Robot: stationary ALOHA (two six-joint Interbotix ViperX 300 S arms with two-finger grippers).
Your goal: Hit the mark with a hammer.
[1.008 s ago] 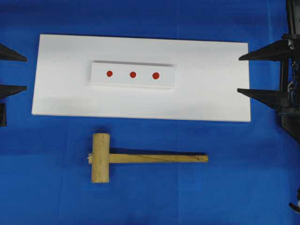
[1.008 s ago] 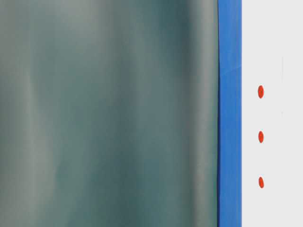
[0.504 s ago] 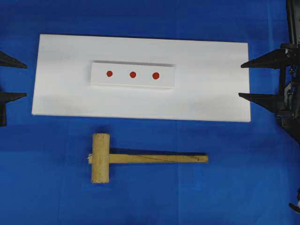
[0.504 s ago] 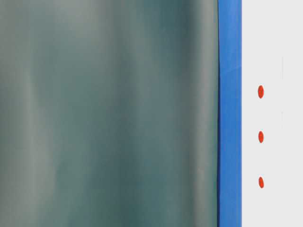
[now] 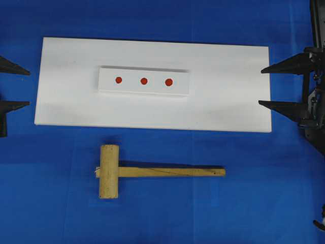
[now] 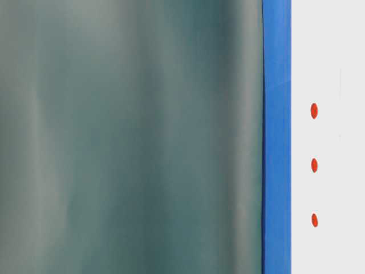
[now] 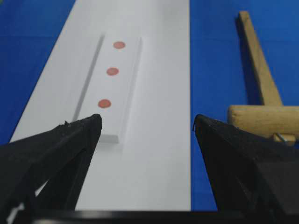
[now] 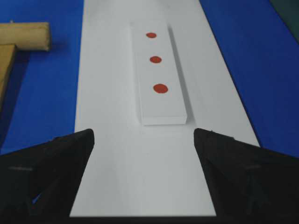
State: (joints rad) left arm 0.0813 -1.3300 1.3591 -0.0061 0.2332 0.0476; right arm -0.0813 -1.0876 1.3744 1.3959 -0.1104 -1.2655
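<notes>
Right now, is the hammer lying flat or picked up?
Lying flat. The hammer rests on the blue mat below the white board, with both tools open and well away from it.

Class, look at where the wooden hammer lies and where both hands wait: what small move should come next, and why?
Probably the right hand should swing toward the hammer: its handle end points that way, it lies untouched on the blue cloth, and both hands are open and empty beside the white board.

1. The hammer (image 5: 116, 171), a light-brown wooden mallet, lies flat on the blue surface, head left, handle pointing right.
2. Three red marks (image 5: 143, 81) sit in a row on a raised white strip, seemingly flat dots.
</notes>
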